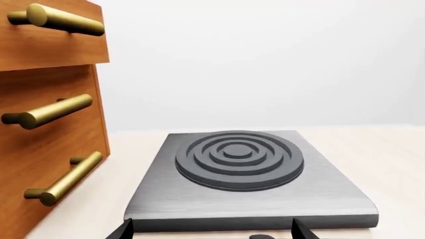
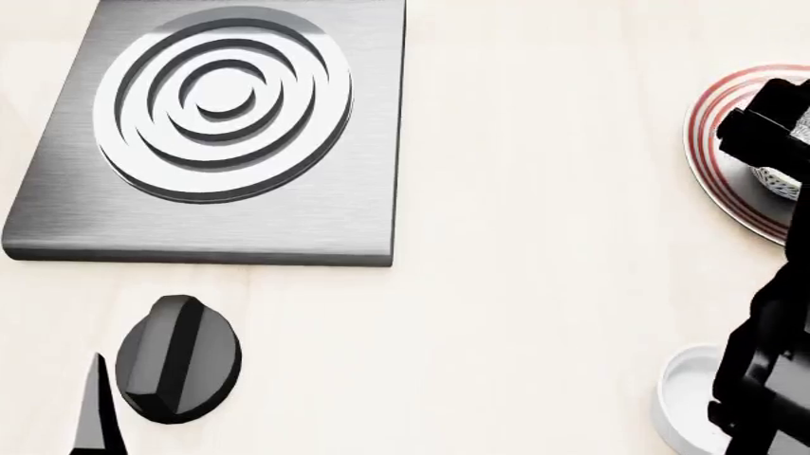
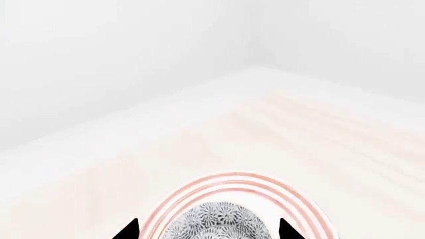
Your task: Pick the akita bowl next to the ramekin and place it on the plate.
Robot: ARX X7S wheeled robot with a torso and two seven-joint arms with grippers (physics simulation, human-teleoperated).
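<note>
In the head view the plate [image 2: 722,142] is cut off by the right edge and partly covered by the right arm [image 2: 772,123]. Only a sliver of the akita bowl [image 2: 775,180] is seen. The ramekin [image 2: 690,403] is half hidden.

Hob [image 2: 228,209] upper left: brushed grey metal, matt. Tabletop [image 2: 532,237]: pale wood grain, smooth. Drawers [image 1: 47,45]: warm wood w/ brass-look handles [image 1: 56,19]. Knob [image 2: 177,358]: matt black. Ramekin [image 2: 684,403]: glossy white.
</note>
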